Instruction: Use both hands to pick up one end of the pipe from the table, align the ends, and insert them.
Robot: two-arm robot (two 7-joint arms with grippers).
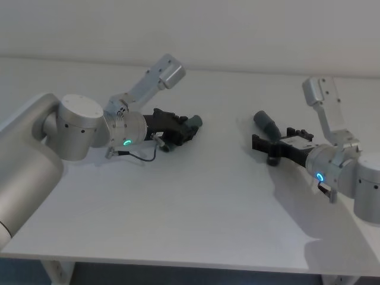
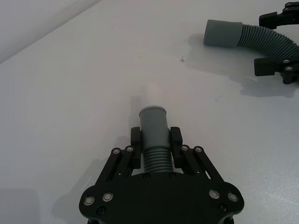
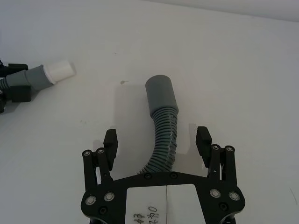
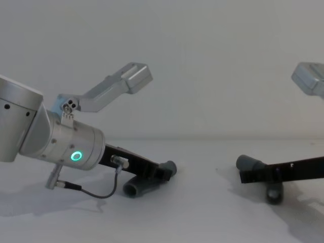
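Observation:
My left gripper (image 1: 180, 127) is shut on one dark grey ribbed pipe piece (image 2: 154, 119), whose smooth end sticks out past the fingertips (image 2: 136, 136). From the chest, this piece (image 4: 137, 187) hangs low at the table (image 1: 196, 208), gripped by the left gripper (image 4: 161, 172). The other pipe piece (image 3: 163, 116) lies bent on the table with my right gripper (image 3: 157, 136) open around its ribbed part, fingers apart on both sides without touching it. Overhead, that pipe (image 1: 266, 123) and the right gripper (image 1: 271, 146) are at the right. The two free ends point towards each other, well apart.
In the right wrist view the left-held pipe (image 3: 44, 74) shows a white tip, with bare white table between the two pieces. The table's front edge (image 1: 178, 261) runs below both arms.

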